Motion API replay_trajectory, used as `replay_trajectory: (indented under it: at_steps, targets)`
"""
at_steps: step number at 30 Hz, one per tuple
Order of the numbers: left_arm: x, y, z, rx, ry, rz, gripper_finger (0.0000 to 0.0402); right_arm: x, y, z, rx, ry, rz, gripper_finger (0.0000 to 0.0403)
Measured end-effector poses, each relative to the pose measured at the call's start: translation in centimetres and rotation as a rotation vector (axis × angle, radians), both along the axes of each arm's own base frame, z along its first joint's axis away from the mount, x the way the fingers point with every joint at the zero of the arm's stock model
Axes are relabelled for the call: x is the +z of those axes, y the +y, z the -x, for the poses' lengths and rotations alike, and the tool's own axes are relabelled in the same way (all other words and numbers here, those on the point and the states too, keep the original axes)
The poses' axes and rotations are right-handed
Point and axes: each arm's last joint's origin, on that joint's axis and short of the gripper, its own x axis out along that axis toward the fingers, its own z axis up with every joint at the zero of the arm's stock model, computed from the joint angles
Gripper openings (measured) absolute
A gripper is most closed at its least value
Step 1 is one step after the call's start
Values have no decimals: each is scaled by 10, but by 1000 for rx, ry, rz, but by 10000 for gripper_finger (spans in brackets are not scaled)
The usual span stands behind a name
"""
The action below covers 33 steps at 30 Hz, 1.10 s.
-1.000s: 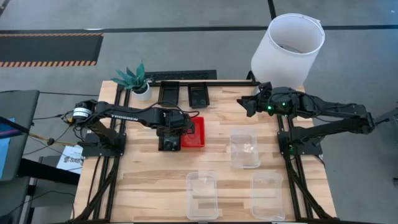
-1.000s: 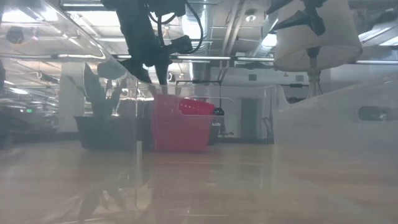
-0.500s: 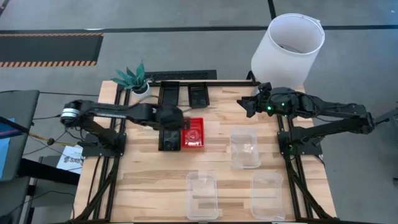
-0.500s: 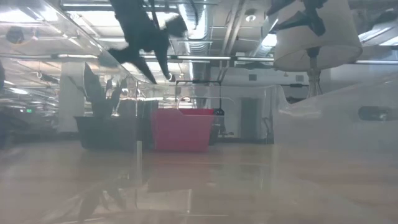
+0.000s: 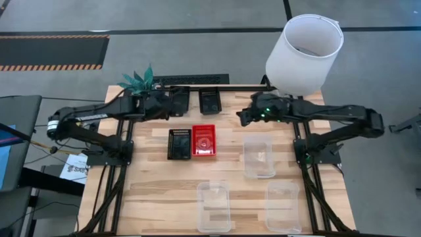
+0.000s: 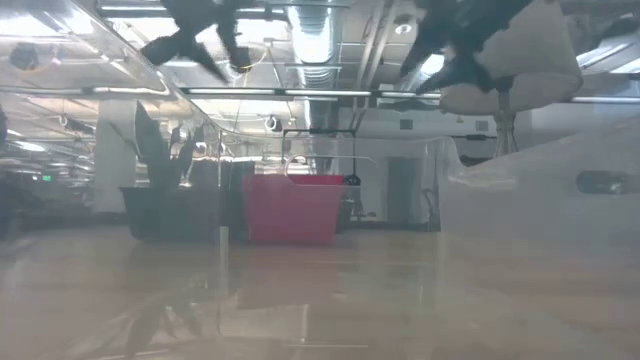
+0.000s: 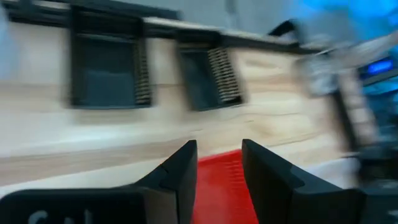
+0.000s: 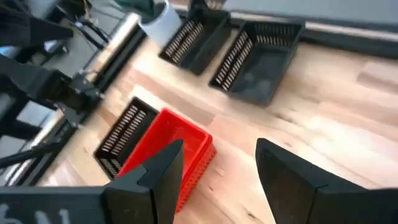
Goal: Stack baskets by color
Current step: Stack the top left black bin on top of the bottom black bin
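My left gripper [image 5: 172,104], fingers apart and empty, hovers high above the table, clear of the far black baskets [image 5: 179,100]; my right gripper [image 5: 245,116], also apart, waits farther off.

A robot lab or test hall rather than a home; a wooden table [image 5: 151,197] stands on a black metal frame [image 5: 108,178] over grey concrete floor [image 5: 197,13] marked with black tape and a hazard-striped strip [image 5: 52,66]; the low view shows a high open ceiling with bare ducts [image 6: 320,50] and strip lights [image 6: 250,92]; a screen edge [image 5: 6,158] sits beside the table.
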Motion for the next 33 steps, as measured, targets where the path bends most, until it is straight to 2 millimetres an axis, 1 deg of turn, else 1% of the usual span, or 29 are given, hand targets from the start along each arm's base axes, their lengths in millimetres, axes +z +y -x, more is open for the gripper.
replay_trajectory:
  at_steps: [2, 5, 8, 11, 14, 18, 20, 23, 28, 33]
  targets:
    - [-8, 13, 3, 23, 95, 12, 120, -7, -5, -7, 2, 10, -24, 220]
    - [-18, 35, 3, 30, 191, 14, 141, -11, -9, -10, 3, 25, -42, 220]
    - [-29, 59, 1, 36, 273, 20, 170, -11, -8, -10, 4, 26, -42, 220]
    - [-45, 86, 4, 61, 377, 41, 193, -7, -8, -7, 4, 3, -36, 220]
    - [-64, 113, 1, -5, 437, 103, 200, -3, -7, -5, 0, -19, -37, 220]
    - [-95, 137, -4, -77, 527, 167, 197, -1, -7, -2, -4, -30, -39, 220]
    - [-107, 145, -5, -68, 588, 172, 194, 0, -6, -2, -8, -35, -46, 220]
    - [-123, 155, -8, -45, 633, 184, 191, 1, -5, -1, -5, -38, -47, 220]
    - [-143, 160, -14, -64, 665, 228, 190, 1, -2, -2, 7, -42, -47, 220]
    - [-157, 163, -19, -94, 661, 262, 190, 1, 1, -3, 22, -41, -47, 220]
